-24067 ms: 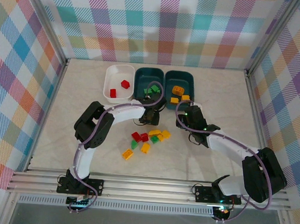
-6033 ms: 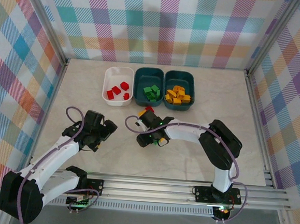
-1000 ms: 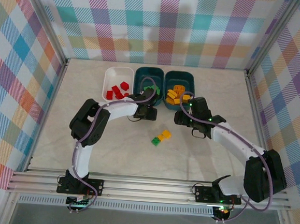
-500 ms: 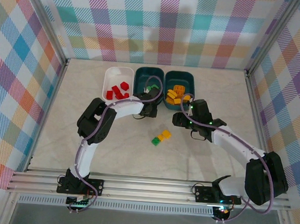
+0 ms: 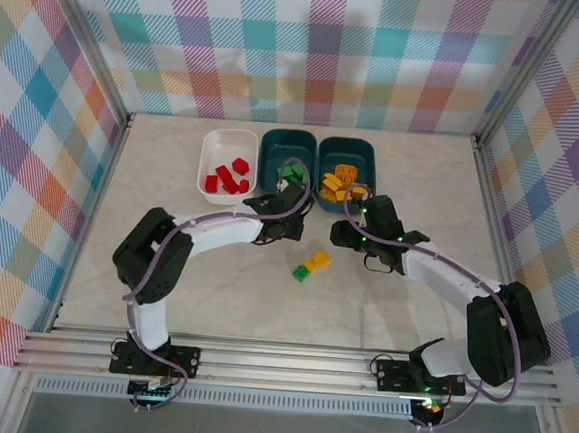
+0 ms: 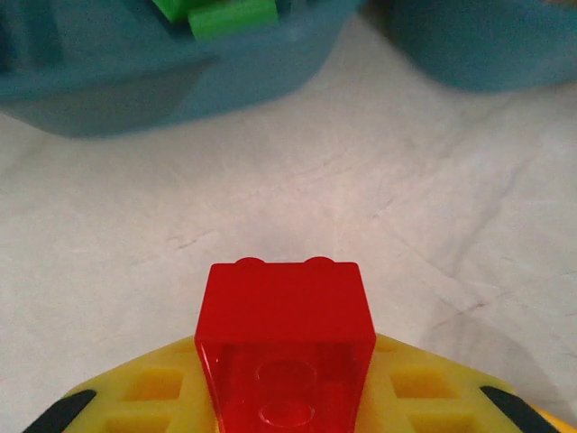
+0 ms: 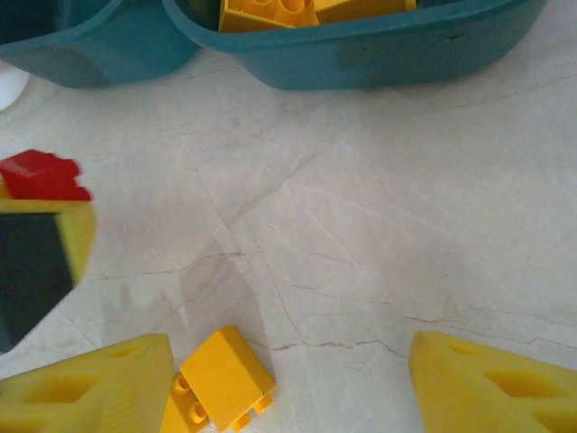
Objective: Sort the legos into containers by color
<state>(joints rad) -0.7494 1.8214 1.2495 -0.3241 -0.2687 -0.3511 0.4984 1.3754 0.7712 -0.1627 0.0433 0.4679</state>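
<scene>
My left gripper [image 6: 284, 383] is shut on a red lego [image 6: 284, 316], just above the table in front of the middle teal container [image 5: 274, 160], which holds green legos [image 6: 230, 13]. From above, the left gripper [image 5: 289, 220] is near that tub's front rim. My right gripper [image 7: 288, 388] is open over bare table, with two yellow legos [image 7: 225, 372] beside its left finger [image 7: 90, 392]. The right gripper [image 5: 341, 234] is in front of the right teal container [image 5: 371, 173] of yellow legos. The white container [image 5: 210, 155] holds red ones.
Two yellow legos [image 5: 317, 261] and a green lego [image 5: 299, 272] lie loose on the table between the two arms. Checkered walls and metal rails enclose the table. The left gripper with its red lego [image 7: 41, 173] is at the left edge of the right wrist view.
The left gripper has shut on the red lego and risen a little. The right gripper has drifted slightly left and nearer.
</scene>
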